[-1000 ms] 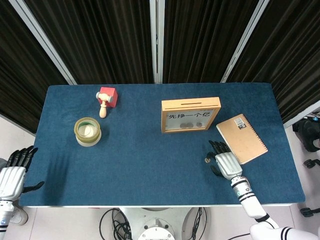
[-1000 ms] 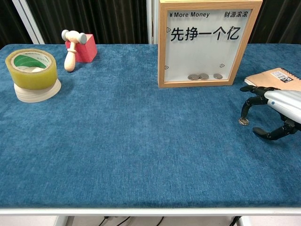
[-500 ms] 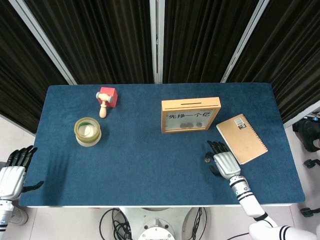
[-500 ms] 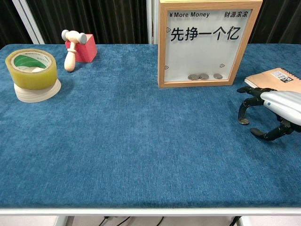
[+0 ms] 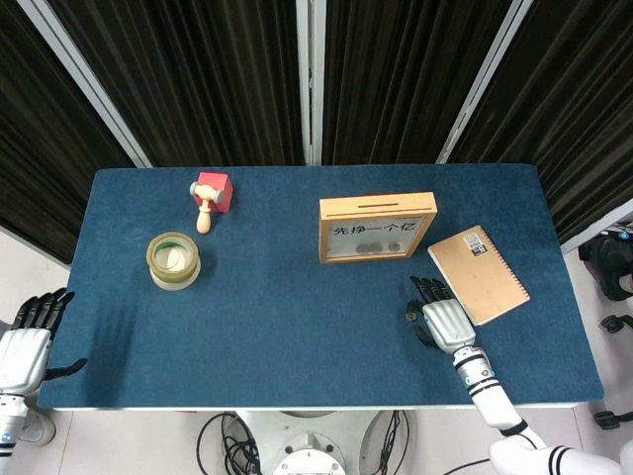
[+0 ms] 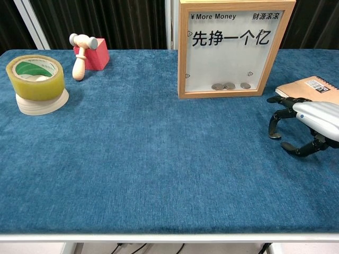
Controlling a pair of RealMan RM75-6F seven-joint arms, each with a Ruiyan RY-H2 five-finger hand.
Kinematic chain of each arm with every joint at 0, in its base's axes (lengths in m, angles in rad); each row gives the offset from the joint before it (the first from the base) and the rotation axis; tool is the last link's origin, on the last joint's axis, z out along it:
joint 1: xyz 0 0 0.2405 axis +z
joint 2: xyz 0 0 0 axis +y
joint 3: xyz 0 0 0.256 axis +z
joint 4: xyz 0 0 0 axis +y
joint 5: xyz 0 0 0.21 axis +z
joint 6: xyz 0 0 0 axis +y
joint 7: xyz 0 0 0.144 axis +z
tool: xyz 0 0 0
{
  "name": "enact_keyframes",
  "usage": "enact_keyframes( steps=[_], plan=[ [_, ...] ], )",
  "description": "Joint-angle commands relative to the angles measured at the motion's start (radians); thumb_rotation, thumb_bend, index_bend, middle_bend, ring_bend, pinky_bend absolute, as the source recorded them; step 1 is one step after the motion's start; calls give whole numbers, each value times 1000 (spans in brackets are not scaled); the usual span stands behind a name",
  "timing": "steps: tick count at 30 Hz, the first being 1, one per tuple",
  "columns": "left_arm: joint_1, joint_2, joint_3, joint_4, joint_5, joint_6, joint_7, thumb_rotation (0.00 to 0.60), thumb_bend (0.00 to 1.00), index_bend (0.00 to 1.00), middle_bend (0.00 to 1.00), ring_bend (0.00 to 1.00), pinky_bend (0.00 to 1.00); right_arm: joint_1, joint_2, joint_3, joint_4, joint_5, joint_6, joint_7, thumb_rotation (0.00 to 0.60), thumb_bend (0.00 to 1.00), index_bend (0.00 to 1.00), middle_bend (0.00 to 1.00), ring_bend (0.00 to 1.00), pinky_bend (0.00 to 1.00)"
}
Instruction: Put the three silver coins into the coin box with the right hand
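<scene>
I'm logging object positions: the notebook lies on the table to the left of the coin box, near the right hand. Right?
Not quite. The notebook lies to the right of the coin box, not the left, as the head view shows. It is indeed near the right hand.

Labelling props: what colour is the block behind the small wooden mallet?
Red block, clearest in the chest view.
</scene>
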State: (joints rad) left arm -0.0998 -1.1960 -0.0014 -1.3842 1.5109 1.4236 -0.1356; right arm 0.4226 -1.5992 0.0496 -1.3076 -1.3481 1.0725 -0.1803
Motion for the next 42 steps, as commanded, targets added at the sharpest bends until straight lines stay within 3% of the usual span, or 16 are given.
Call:
enact_keyframes(
  steps=[1,19,29,42],
  plan=[
    [0,0,0,1,-1,-1,-1,600,0,60,8,0,0,1,-3,2,4,2,-2,0,600,366,505,0,0,0],
    [-7,-11,0,26,-7,-18,-18,600,0,60,8,0,0,12,-33,19,45,-1,6,-19,600,379,566,0,0,0],
    [-7,-10,0,28,-5,-17,-23,600,0,60,8,0,0,12,-19,16,35,-13,11,-4,600,372,483,0,0,0],
    [-8,-2,-1,4,-2,-10,-5,600,0,60,8,0,0,6,-6,16,23,-21,23,9,600,372,497,0,0,0]
  ],
)
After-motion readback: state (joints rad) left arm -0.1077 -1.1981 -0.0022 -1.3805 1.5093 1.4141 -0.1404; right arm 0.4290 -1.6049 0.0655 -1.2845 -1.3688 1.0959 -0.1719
